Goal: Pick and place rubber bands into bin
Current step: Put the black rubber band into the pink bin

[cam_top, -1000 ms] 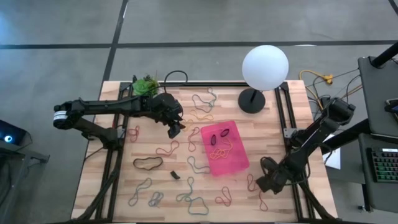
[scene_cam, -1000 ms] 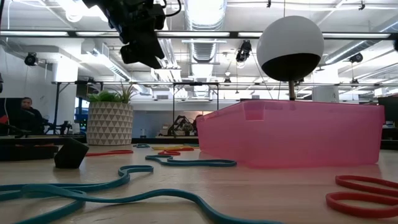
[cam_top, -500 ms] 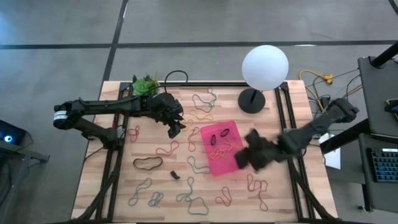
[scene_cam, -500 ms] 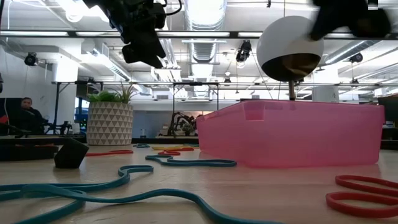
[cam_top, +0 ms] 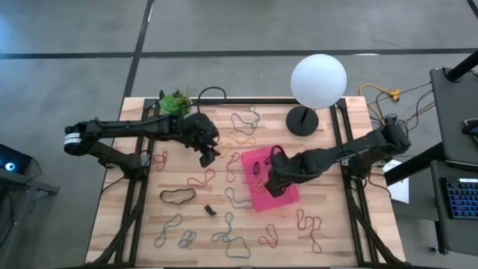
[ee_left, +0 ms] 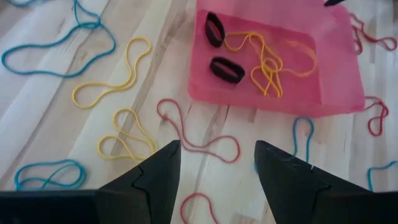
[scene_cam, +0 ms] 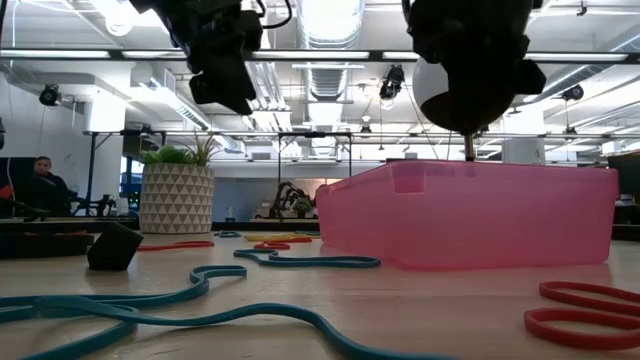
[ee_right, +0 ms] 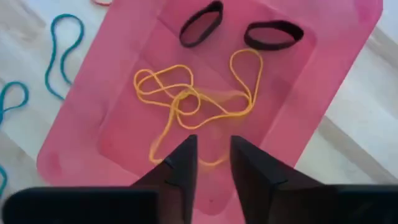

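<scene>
Light wood-plank table. Pink bin near centre. Loose rubber bands scattered around it, blue, red, yellow, black. Potted plant at far left corner. Black-based globe lamp at far edge.

Ceiling strip lights glaring, blowing out white in low view. Table lying evenly lit from above, shadows showing soft and faint. Globe lamp reading near-white in high view. Foreground bands blurring in low view. Fingers sitting dark, soft-edged in right wrist view.
</scene>
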